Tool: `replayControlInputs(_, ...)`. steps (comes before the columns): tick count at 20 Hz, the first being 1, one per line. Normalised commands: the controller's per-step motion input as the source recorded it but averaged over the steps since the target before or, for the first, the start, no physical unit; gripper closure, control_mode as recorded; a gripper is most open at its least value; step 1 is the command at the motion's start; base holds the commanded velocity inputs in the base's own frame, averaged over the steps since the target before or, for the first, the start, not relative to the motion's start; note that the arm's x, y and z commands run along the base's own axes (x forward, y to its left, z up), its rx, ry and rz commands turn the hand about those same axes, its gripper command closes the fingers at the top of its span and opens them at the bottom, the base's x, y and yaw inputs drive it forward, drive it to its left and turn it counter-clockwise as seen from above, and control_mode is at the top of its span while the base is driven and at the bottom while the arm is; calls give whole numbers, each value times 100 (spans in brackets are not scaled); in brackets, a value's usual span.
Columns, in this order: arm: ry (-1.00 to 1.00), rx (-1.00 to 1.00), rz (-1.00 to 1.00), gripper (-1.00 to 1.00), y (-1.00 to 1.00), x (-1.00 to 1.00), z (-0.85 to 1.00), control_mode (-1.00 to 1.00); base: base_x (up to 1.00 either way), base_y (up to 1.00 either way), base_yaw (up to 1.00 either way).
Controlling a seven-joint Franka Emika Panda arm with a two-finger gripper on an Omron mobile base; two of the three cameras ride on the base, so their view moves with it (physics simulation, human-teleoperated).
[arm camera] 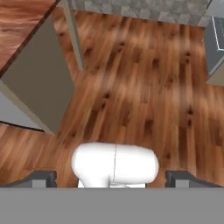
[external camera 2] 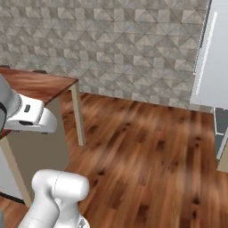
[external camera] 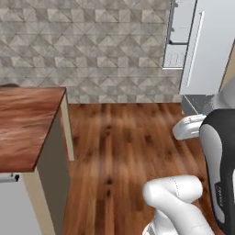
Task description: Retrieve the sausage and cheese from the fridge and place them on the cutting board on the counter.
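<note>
The claw [arm camera: 111, 178] hangs empty, jaws spread wide, pointing down at bare wood floor. The fridge [external camera: 206, 50] stands ahead and to its right, tall axis upright, one door swung open toward the room. The counter [external camera: 27, 124] end lies to its left. Driving forward, the arm could likely clip that open door or the counter corner.

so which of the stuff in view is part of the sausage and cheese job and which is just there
Part of the job:
- fridge, upper right of the left base view, door with a long white bar handle
- counter, reddish-brown wood top on the left
- tool, jaws wide apart, holding nothing

Just there:
- wood floor
- patterned grey tiled wall
</note>
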Motion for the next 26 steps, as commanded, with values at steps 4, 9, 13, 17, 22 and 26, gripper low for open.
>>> replayControlInputs(4, 0, 0, 0, -100, 0, 0, 0, 100, 100, -57, -5)
replayControlInputs(9, 0, 0, 0, -100, 0, 0, 0, 100, 100, -2, -22)
replayControlInputs(13, 0, 0, 0, -100, 0, 0, 0, 100, 100, 3, -22)
replayControlInputs(17, 0, 0, 0, -100, 0, 0, 0, 100, 100, 0, -14)
replayControlInputs(22, 0, 0, 0, -100, 0, 0, 0, 100, 100, 1, -16)
replayControlInputs(26, 0, 0, 0, -100, 0, 0, 0, 100, 100, 6, -21)
